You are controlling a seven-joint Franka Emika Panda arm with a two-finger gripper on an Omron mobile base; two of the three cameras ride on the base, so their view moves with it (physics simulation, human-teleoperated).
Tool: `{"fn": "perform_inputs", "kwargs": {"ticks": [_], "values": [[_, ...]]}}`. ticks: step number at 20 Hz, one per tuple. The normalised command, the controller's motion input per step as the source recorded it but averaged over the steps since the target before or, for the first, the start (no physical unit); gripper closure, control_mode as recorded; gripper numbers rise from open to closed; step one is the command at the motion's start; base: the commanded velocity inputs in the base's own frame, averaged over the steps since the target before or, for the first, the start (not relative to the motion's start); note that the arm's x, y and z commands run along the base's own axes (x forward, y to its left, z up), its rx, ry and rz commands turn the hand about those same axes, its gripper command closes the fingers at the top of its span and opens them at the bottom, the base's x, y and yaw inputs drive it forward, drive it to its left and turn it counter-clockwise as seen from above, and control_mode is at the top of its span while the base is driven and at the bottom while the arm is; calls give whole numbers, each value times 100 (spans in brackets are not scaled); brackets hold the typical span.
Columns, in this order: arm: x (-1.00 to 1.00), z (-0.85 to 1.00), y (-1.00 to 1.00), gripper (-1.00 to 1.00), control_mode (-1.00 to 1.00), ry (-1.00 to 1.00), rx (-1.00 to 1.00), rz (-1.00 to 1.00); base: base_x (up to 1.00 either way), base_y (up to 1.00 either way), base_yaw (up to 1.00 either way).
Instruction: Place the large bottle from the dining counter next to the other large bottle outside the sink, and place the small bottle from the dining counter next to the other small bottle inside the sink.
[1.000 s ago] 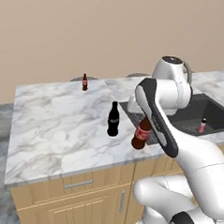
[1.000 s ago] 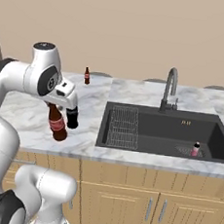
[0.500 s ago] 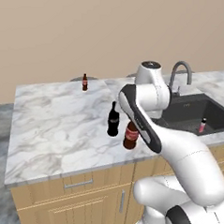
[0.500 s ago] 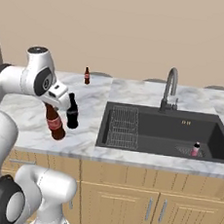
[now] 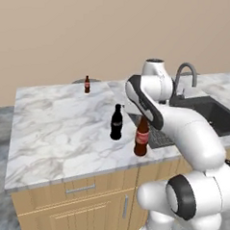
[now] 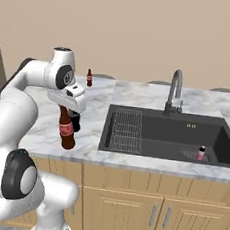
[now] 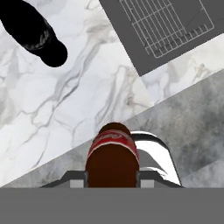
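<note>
End effector (image 6: 67,113): we see it closed on the neck of the large bottle (image 5: 141,137), fingers hidden behind the hand in the base views; in the hand view the bottle (image 7: 112,157) sits between the two finger tips, so we judge it firmly held.
Large bottle: brown with a red label, upright, hanging near the front edge of the counter (image 5: 53,132); we cannot tell whether its base touches the marble or rides just above it.
Other large bottle (image 5: 116,122): black, standing on the counter near the held one, a little further back and away from the sink (image 6: 185,137).
Small bottle (image 5: 87,84): well apart, at the back of the counter, untouched.
Other small bottle (image 6: 200,153): pink, standing inside the sink basin.
Step in hand: we judge that we are setting the large bottle down beside the black one; the small bottle's transfer is not yet begun.
Risk, edge: the held bottle is close to the counter's front lip; released there, it could tip off.
Risk, collision: moving closer to the black bottle could knock it over, since both are tall and narrow.
Risk, release: if the base is above the surface when we let go, the bottle may drop and topple.
</note>
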Motion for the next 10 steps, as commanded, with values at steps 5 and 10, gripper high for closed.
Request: {"fn": "perform_inputs", "kwargs": {"ticks": [5,10], "values": [[26,-2,-1,100,-100,3,0,0,0,0,0],[0,0,0,100,-100,-6,0,0,0,0,0]]}}
